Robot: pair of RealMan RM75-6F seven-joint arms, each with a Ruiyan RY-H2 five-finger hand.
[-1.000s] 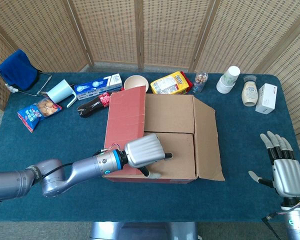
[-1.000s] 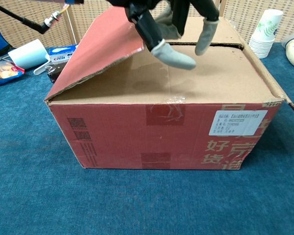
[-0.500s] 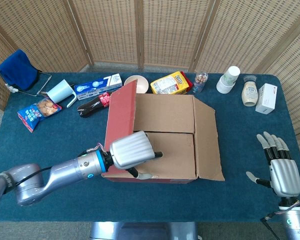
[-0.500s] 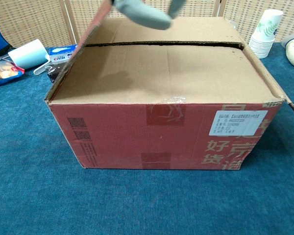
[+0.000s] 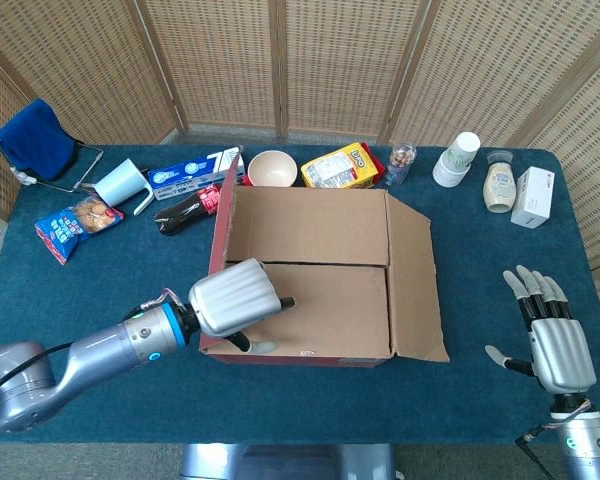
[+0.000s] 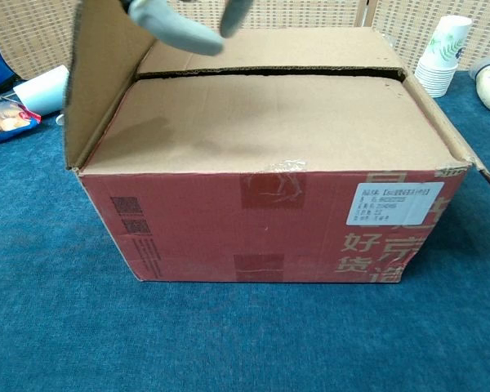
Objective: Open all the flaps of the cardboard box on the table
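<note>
Standing near the middle of the blue-covered table (image 5: 100,290), the cardboard box (image 5: 320,280) had its left side flap (image 6: 98,73) raised roughly upright and its right side flap (image 5: 415,280) folded outward and down, while the two long flaps, the far one (image 5: 310,226) and the near one (image 5: 325,310), lay flat and met along a seam across the top. The left hand (image 5: 232,298) hung over the box's near left corner, fingers curled and gripping nothing (in the chest view only two grey fingertips (image 6: 175,24) showed, at the top edge, beside the raised flap; whether they touched it could not be told). The right hand (image 5: 553,340) was held well apart from the box at the table's right edge, palm down, fingers splayed and empty. Behind the box stood a bowl (image 5: 272,168), a yellow snack box (image 5: 342,166), a dark bottle (image 5: 185,212) and a stack of paper cups (image 5: 456,158).
</note>
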